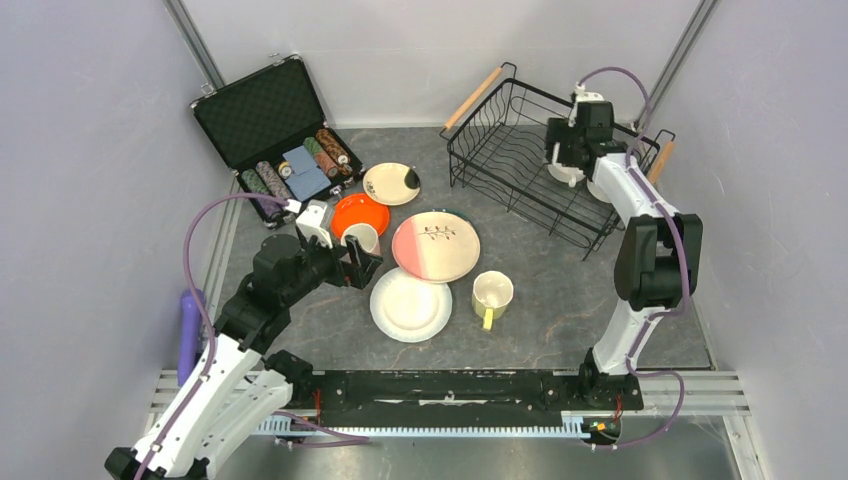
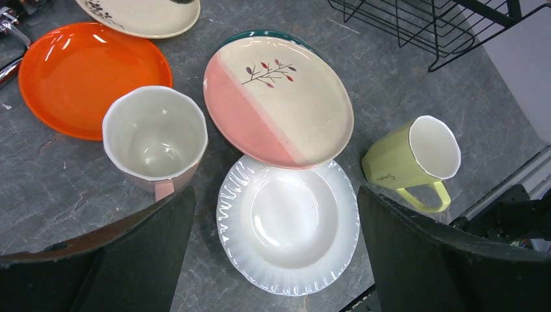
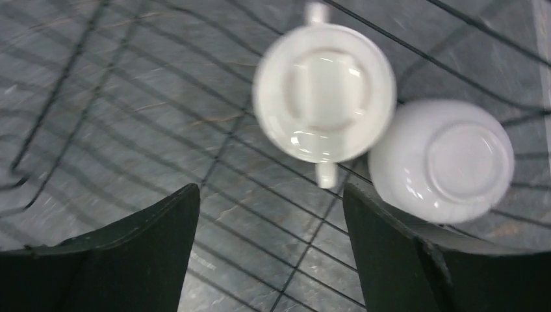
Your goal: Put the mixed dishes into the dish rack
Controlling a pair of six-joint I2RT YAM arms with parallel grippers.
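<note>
**Top external view:** dish rack (image 1: 512, 150) at 1 o'clock of worktop (image 1: 560, 290). Right jaws over rack. Unloaded dishes mid-worktop, nearer left arm. Pink mug (image 1: 362, 238) just at 12 o'clock of left jaws.

**Left wrist view:** left jaws wide apart, empty. White plate (image 2: 288, 227) under gap. Pink mug at 11 o'clock, upright, handle toward 6. Pink-cream plate (image 2: 279, 104) at 12, overlapping white plate's rim. Yellow-green mug (image 2: 409, 159) at 2.

**Right wrist view:** right jaws apart, nothing held. White two-handled bowl inverted in rack at 12. Small white bowl (image 3: 448, 159) inverted, just beside, at 2. Blurred.

**Judgement:** next pick likely left arm's.
</note>
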